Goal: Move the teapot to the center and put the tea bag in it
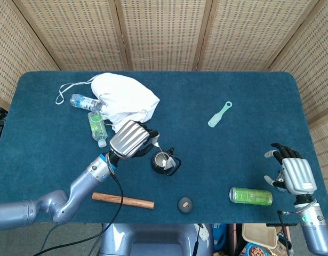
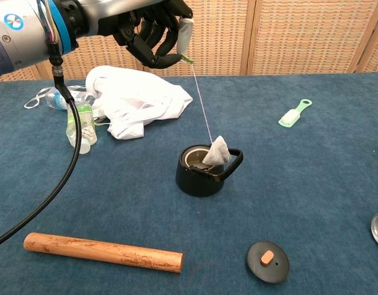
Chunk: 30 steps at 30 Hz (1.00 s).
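Note:
A small black teapot [image 2: 202, 170] [image 1: 164, 161] stands lidless near the table's middle, its handle to the right. My left hand [image 2: 153, 32] [image 1: 129, 140] hovers above and to its left, pinching the green tag of a tea bag string. The tea bag [image 2: 216, 152] [image 1: 162, 158] hangs at the pot's right rim, over the opening. The black lid [image 2: 268, 261] [image 1: 185, 204] lies on the cloth in front of the pot. My right hand [image 1: 294, 173] hovers open over the table's right front, holding nothing.
A white cloth bag [image 2: 136, 101], two plastic bottles [image 2: 79, 127] and a wooden rolling pin [image 2: 102, 252] lie to the left. A green can [image 1: 250, 196] lies by the right hand; a mint brush [image 2: 295, 114] lies at the back, right of the middle. Wicker screens stand behind.

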Available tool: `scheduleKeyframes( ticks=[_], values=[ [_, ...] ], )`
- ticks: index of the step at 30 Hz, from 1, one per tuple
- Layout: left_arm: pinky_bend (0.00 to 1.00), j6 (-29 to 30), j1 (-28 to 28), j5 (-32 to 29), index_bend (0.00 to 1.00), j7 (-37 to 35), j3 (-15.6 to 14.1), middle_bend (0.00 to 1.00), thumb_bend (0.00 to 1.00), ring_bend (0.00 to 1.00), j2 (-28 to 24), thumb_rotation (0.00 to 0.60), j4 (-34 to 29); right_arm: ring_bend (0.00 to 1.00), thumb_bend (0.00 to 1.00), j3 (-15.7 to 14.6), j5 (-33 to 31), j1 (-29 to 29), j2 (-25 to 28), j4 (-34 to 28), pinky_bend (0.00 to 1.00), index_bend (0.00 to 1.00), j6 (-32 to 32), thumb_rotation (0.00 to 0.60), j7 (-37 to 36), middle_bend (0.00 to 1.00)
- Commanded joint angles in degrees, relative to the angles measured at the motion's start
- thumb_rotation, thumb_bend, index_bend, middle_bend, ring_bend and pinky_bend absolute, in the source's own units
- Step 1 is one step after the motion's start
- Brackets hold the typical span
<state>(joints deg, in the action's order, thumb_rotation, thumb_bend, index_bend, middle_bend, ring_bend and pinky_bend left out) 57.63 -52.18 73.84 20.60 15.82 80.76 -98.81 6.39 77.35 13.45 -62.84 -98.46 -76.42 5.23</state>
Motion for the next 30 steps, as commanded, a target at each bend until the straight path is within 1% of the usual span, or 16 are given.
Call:
scheduleKeyframes(
  ticks=[1,9,19,25,30],
  values=[
    [0.66,-0.11,-0.18,-0.13,0.63,0.09,-0.16,0.71,0.52,0.68,0.24,0.600,0.20,0.24,0.20,0.06,-0.20,-0.11,0.02,0.20,0.31,0.41,0.05,0.600,-0.24,0.27],
    [0.66,0.43,0.04,-0.38,0.63,0.43,-1.14,0.71,0.52,0.68,0.33,0.600,0.51,0.24,0.20,0.08,-0.34,-0.25,0.19,0.58,0.31,0.41,0.58,0.600,-1.06,0.27],
    [0.66,-0.36,0.48,-1.22,0.63,0.40,-2.82,0.71,0.52,0.68,0.25,0.600,1.05,0.24,0.20,0.11,-0.47,-0.12,0.14,0.64,0.31,0.41,1.29,0.600,-1.33,0.27],
    [0.66,-0.32,1.37,-0.02,0.63,0.13,-5.02,0.71,0.52,0.68,0.38,0.600,1.15,0.24,0.20,-0.04,-0.36,-0.27,0.18,0.89,0.31,0.41,1.47,0.600,-1.80,0.27],
    [0.66,1.01,3.35,3.15,0.63,0.05,-8.53,0.71,0.52,0.68,0.66,0.600,1.59,0.24,0.20,-0.10,-0.20,-0.38,0.35,1.05,0.31,0.41,1.60,0.600,-2.31,0.27]
  ],
)
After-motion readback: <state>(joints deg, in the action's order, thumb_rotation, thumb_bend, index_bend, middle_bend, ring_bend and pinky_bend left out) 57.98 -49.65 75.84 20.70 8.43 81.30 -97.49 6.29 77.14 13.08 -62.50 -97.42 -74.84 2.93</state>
